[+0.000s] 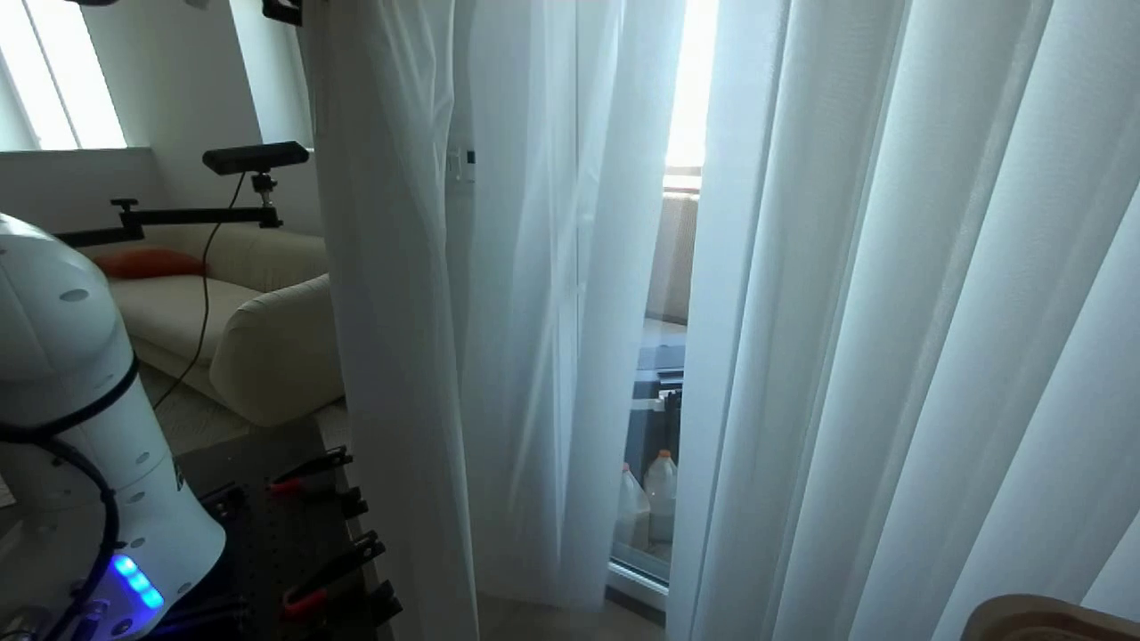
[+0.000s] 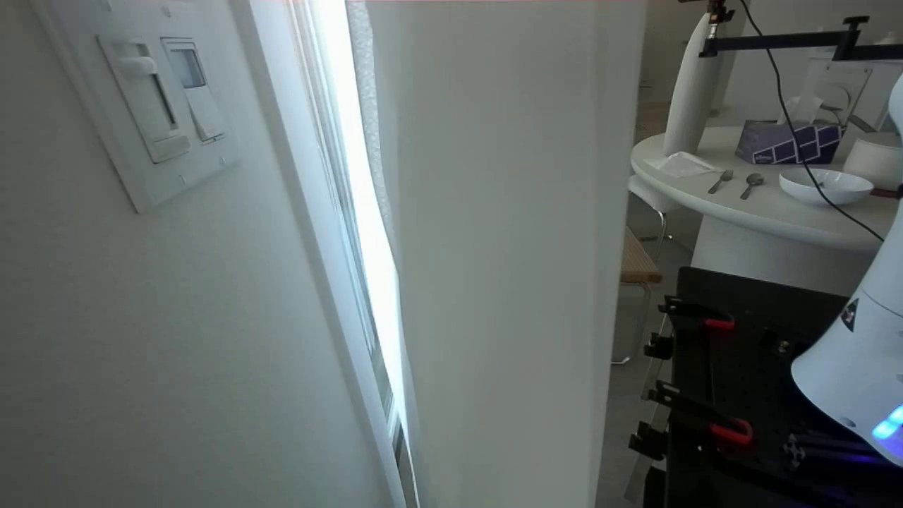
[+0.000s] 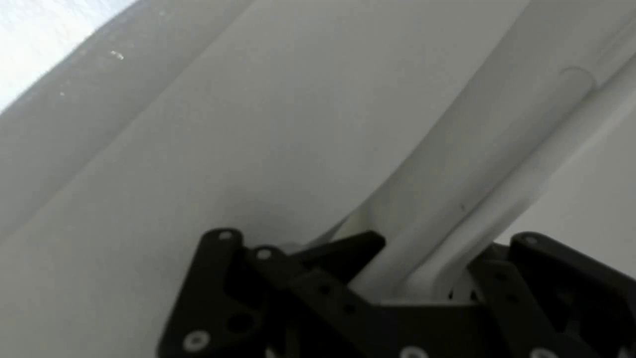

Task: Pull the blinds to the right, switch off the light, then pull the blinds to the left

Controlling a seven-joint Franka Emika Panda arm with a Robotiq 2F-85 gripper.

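The blinds (image 1: 392, 267), a tall white pleated curtain, show in both exterior views. They hang in folds on either side of a bright gap. In the wrist view, a gathered bundle of blinds (image 3: 447, 209) runs down between the black fingers of my gripper (image 3: 428, 252). The left fingertip lies against the cloth, while folds cover the right one. The gripper is opening, letting the cloth go. On the wall in an exterior view is a white switch plate (image 2: 152, 106) with a slider and a rocker; it appears large beside the curtain. The light itself is out of view.
Behind the curtain gap is a glass door with plastic jugs (image 1: 661, 485). A black mounting table (image 2: 741, 367) with clamps carries the arm's base. A camera on a bar (image 1: 256, 158), a cream sofa (image 1: 285, 347) and a round table (image 2: 719, 212) with tableware surround it.
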